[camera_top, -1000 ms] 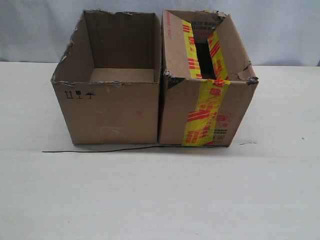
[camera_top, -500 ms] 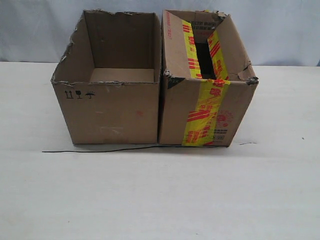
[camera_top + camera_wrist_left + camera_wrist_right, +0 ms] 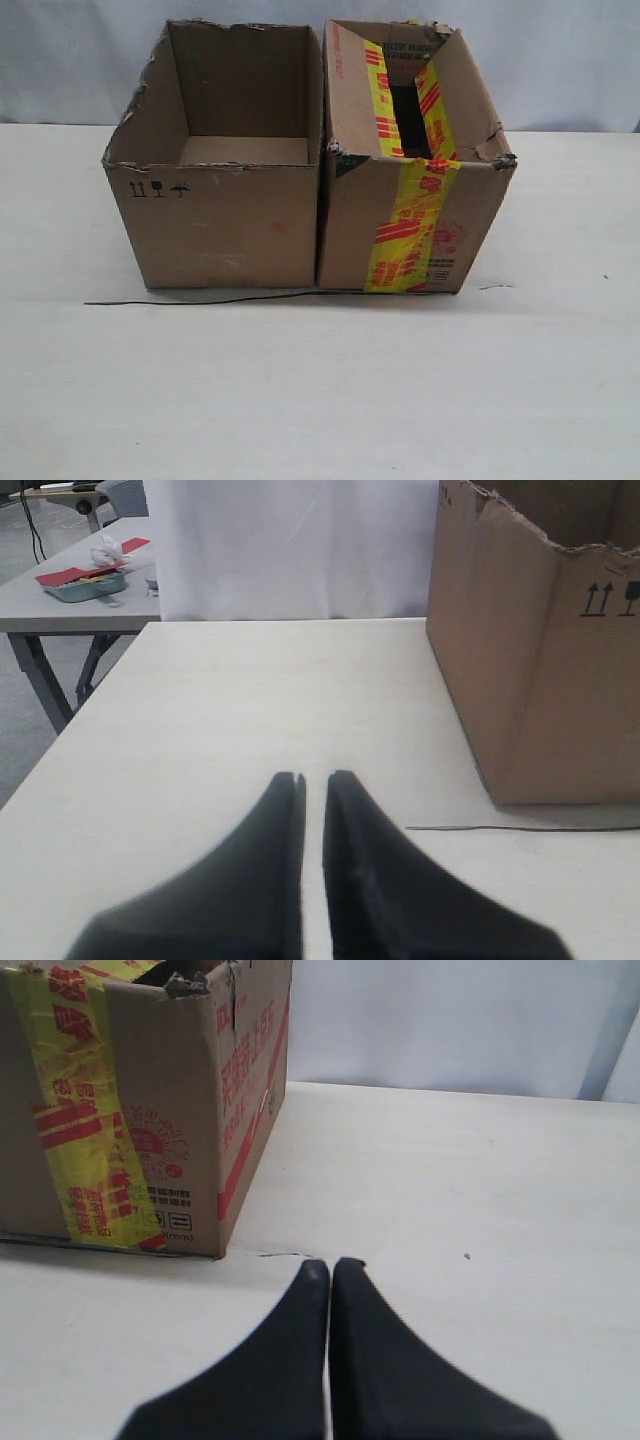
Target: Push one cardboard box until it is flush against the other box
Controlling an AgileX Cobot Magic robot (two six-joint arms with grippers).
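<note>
- Pale, off-white surface [image 3: 320, 400] fills the scene, with a light grey-blue backdrop [image 3: 560, 60] behind it.
- The cardboard box [image 3: 350, 230], wrapped in yellow tape printed in red, stands upright on the right in the exterior view, its top open and its rim torn.
- The other box [image 3: 225, 225] is plain brown with a ragged rim and small black handling symbols on its front. It stands upright directly to the left, and the two boxes' neighbouring walls meet with no gap visible down the seam.
- A thin black wire [image 3: 220, 299] lies on the surface along the boxes' front bottom edges.
- The left claw [image 3: 313, 780] has its dark fingers drawn almost together, with only a narrow slit between the tips. It grips nothing and is apart from the plain box's corner.
- The right claw [image 3: 330, 1268] has its fingers pressed together with nothing between them, clear of the taped box's near corner.
- A grey side table [image 3: 60, 615] carrying a teal tray [image 3: 85, 585] stands beyond the surface in the left wrist view.
</note>
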